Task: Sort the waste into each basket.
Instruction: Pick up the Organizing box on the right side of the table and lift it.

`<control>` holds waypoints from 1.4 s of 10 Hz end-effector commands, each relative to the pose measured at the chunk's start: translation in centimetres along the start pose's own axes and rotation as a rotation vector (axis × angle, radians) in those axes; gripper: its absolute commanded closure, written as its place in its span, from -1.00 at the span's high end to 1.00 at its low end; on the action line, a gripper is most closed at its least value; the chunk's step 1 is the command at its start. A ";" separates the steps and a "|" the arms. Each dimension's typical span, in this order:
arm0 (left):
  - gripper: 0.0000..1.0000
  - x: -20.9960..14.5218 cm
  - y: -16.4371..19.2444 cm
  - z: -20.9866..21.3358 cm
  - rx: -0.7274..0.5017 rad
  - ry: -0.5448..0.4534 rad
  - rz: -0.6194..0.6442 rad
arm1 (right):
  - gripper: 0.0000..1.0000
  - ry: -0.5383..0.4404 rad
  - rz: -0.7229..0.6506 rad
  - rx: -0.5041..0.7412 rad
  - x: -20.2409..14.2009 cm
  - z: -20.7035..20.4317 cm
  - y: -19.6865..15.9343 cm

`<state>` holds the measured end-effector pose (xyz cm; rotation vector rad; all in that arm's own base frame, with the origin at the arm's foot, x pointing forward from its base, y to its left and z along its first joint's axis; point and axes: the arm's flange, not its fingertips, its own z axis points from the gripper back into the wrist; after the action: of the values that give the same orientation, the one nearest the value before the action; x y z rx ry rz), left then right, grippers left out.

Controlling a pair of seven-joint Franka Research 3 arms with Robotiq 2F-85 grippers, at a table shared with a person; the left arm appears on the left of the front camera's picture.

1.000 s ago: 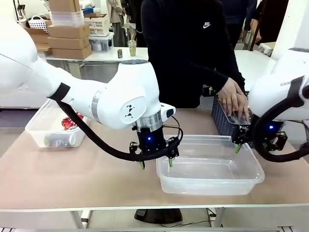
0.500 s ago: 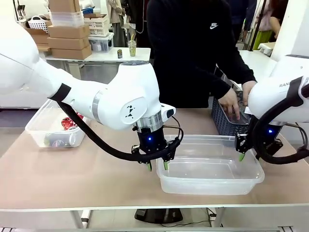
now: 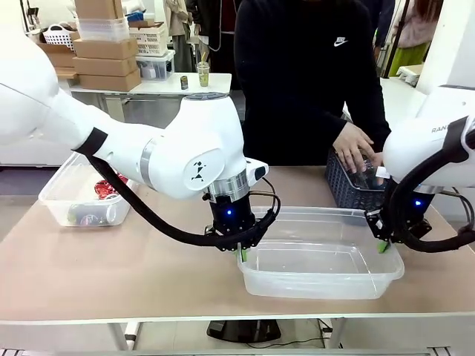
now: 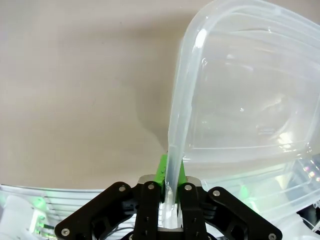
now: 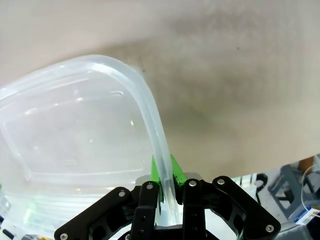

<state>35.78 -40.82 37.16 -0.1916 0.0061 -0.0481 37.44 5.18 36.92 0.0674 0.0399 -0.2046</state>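
Front view shows the left gripper (image 3: 240,252) closed on the left short rim of a clear tub (image 3: 326,285), which stands on the table (image 3: 148,282) a little right of the middle. The right gripper (image 3: 383,243) is closed on the opposite short rim of the same tub, so the tub lies between the two grippers and each one pinches one end of it. Left wrist view confirms this: the green pads stand on both sides of the rolled rim, which rises from between the fingers, and the tub's hollow opens to the right of them. Right wrist view gives the same grip, with the rim between the pads and the hollow to the left. A second clear tub (image 3: 56,196) stands at the left part of the table, well apart from both grippers, with a red can (image 3: 104,190) inside. At the far right side a person's hand (image 3: 355,152) is over a dark lattice basket (image 3: 340,189), just behind the right gripper.
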 end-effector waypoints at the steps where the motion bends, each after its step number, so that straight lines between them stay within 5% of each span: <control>1: -1.00 -0.5 0.1 0.5 0.021 -0.031 0.031 | -1.00 -0.001 0.035 -0.017 -4.2 -1.9 -1.6; 4: -1.00 0.0 2.0 3.8 0.011 -0.005 0.059 | -1.00 -0.056 0.023 -0.065 -4.1 1.4 -0.6; 8: -1.00 -2.8 4.6 13.1 -0.087 0.022 0.027 | -1.00 -0.142 0.049 0.018 -5.2 12.9 1.5; 9: -1.00 -3.7 4.9 14.1 -0.173 0.048 0.042 | -1.00 -0.090 0.060 0.104 -5.5 13.6 1.0; 10: -1.00 -1.9 1.8 11.4 -0.073 -0.006 0.037 | -1.00 -0.150 0.066 0.014 -5.5 11.6 2.5; 14: -0.88 -2.6 2.0 11.6 -0.086 0.015 0.024 | -0.89 -0.155 0.145 0.055 -6.4 13.1 4.4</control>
<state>33.92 -36.69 47.21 -0.2661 0.0339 -0.0277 32.33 8.60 49.93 0.0851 -0.0945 -0.1188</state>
